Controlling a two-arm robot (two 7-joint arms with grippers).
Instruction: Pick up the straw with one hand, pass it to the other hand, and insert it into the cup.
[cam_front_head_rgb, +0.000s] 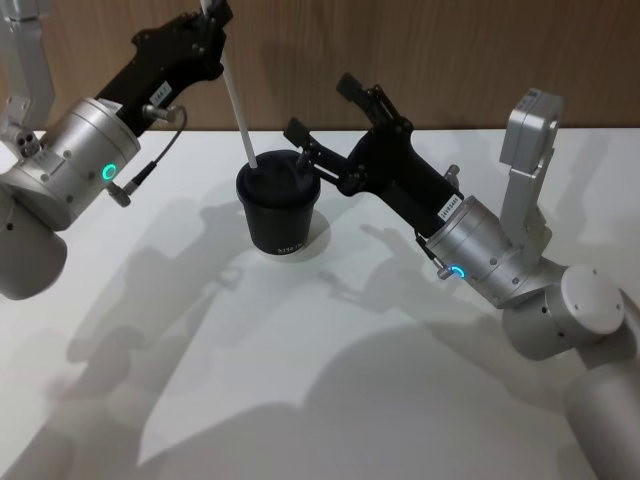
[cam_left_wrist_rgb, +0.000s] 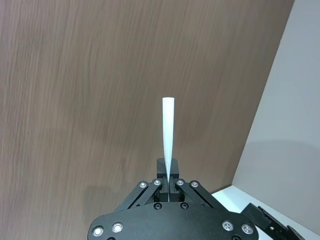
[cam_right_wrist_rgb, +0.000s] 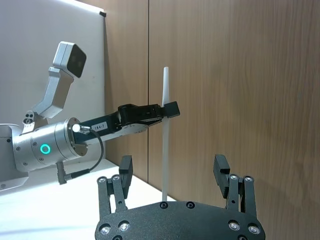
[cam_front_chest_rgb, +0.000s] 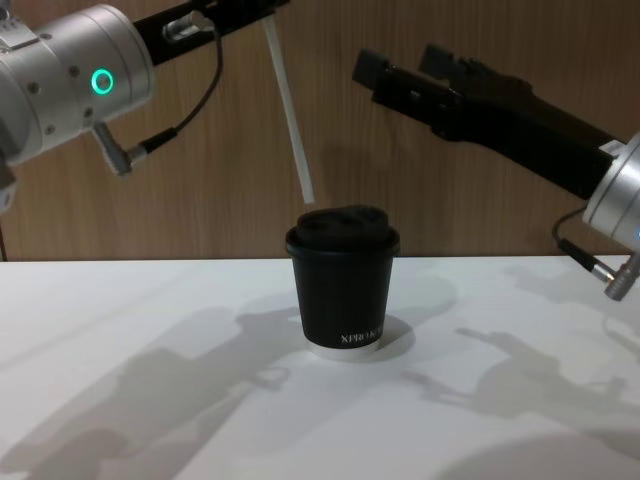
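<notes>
The black cup (cam_front_head_rgb: 281, 212) with its domed lid stands on the white table (cam_front_head_rgb: 300, 380); the chest view shows it from the side (cam_front_chest_rgb: 343, 290). My left gripper (cam_front_head_rgb: 214, 12) is high above and behind it, shut on the upper part of the white straw (cam_front_head_rgb: 237, 95). The straw (cam_front_chest_rgb: 290, 115) hangs tilted, its lower end just over the lid's rear left edge. In the left wrist view the straw (cam_left_wrist_rgb: 168, 135) sticks out from the closed fingertips (cam_left_wrist_rgb: 161, 172). My right gripper (cam_front_head_rgb: 325, 110) is open well above the cup, to its right, holding nothing (cam_right_wrist_rgb: 173, 167).
A brown wood-panel wall (cam_front_chest_rgb: 330, 150) rises right behind the table. The right forearm (cam_front_head_rgb: 420, 195) slants down to the right of the cup. Bare white tabletop lies in front of and to the left of the cup.
</notes>
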